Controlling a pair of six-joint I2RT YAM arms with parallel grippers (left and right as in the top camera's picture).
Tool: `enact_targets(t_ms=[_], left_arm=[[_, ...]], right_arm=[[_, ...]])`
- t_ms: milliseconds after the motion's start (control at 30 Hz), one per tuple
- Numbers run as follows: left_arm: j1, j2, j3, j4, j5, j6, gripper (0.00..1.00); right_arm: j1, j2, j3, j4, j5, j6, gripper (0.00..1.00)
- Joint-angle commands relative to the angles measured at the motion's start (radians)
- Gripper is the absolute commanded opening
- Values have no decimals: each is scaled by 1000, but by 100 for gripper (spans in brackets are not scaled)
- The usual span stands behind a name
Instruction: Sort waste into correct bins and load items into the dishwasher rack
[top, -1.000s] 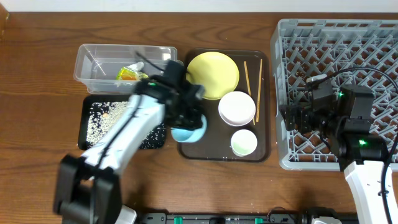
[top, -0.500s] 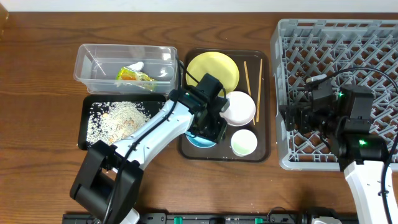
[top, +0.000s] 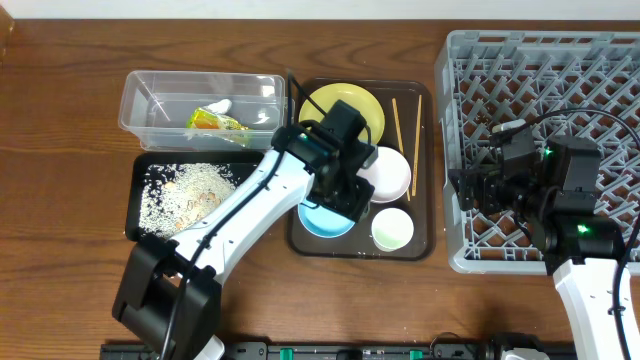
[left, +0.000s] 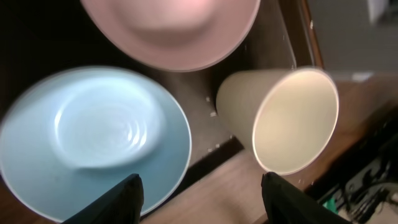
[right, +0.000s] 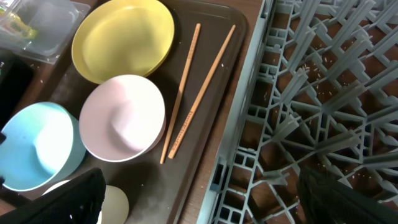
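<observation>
The light blue bowl (top: 322, 219) (left: 93, 137) sits upright at the front left of the brown tray (top: 425, 100). My left gripper (top: 343, 200) (left: 202, 199) hovers just above it, opening, with nothing between its fingers. The white bowl (top: 388, 172) (right: 121, 118), small white cup (top: 392, 229) (left: 292, 118), yellow plate (top: 345, 112) (right: 121, 40) and two chopsticks (top: 396, 130) (right: 180, 93) lie on the same tray. The wrapper (top: 213, 120) is in the clear tub (top: 150, 85). Rice grains (top: 195, 188) cover the black tray (top: 145, 165). My right gripper (top: 466, 190) (right: 205, 199) is open at the left edge of the grey rack (top: 560, 70) (right: 323, 93).
The tub and black tray stand left of the brown tray, and the rack stands right of it. A few grains lie in the rack's grid. Bare wooden table (top: 60, 150) stretches to the left and front.
My left gripper carried the blue bowl rightward from the black tray's edge, set it on the brown tray and is opening. The right arm has not moved.
</observation>
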Motion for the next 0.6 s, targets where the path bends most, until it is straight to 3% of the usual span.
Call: enact_targets(t_ms=[0,167,467,567], left_arm=[[-48,-9,16,-16,-22,63,64],[-127,21,16,8,-114,65,65],[-150,119,16,51,-119,12,64],[-154,133,16,68,-116,-4,55]], right_arm=[[19,0,18,0,-15,3,96],[19,0,18,0,-16,3,96],[19,0,18,-1,-16,3,96],[19,0,18,-1,-16,3,96]])
